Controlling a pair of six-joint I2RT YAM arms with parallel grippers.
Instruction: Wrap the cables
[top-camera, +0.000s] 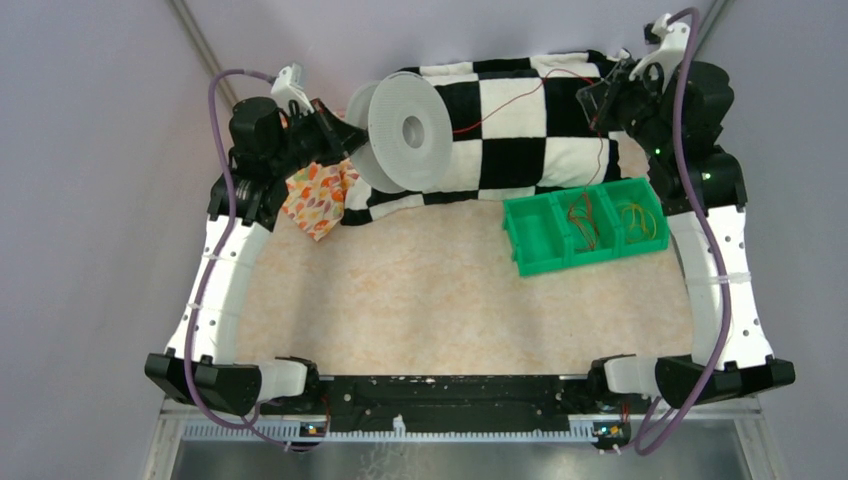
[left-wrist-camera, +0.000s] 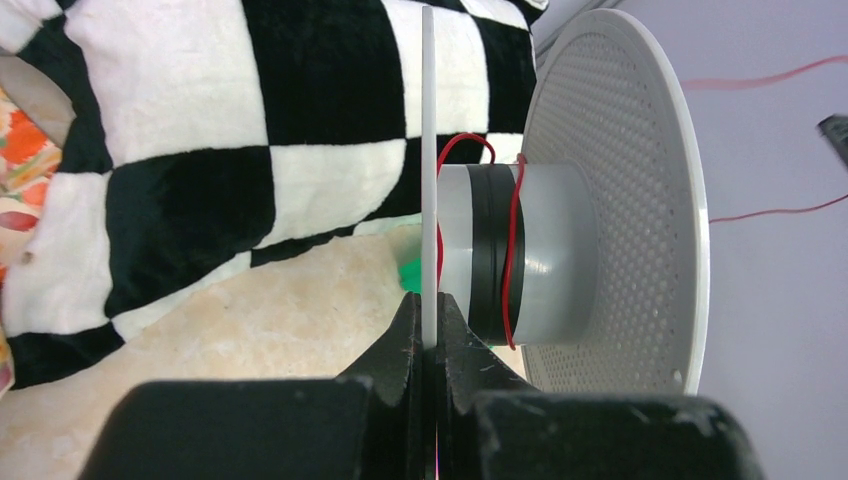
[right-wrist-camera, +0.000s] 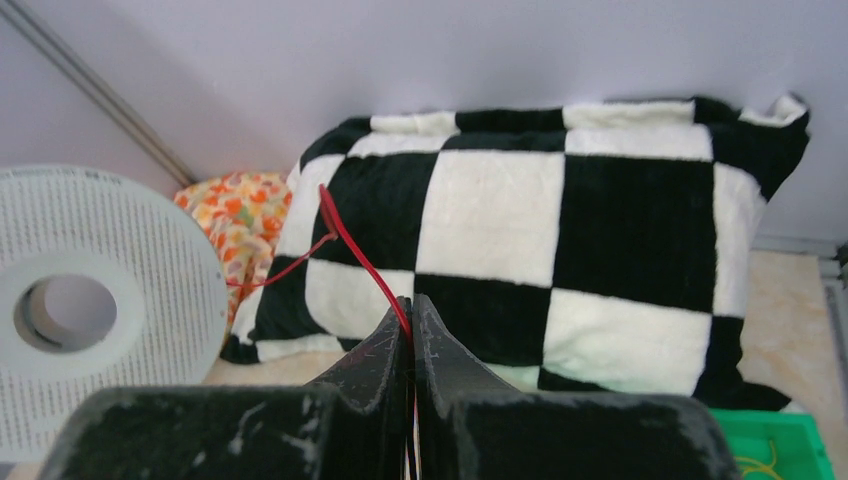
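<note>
Here's the thin red cable, the one in play. It's looped around the hub of the perforated grey plastic spool, crossing a black band there. From the hub it runs out over the black-and-white checkered plush blanket to the right hand. That hand is clenched tight, the strand pinched right between its fingertips.

Over on the other side, the left hand is clenched as well. It's grasping the rim of the spool's near flange and holding the spool on edge at the blanket's left end.

More of them sit in the green plastic three-compartment tray. There are dark red cables in the middle compartment and yellow cables in the compartment nearest the right arm.

The tray rests on the beige speckled table, just in front of the blanket. An orange leaf-patterned cloth lies below the left hand, touching the blanket's left edge.
</note>
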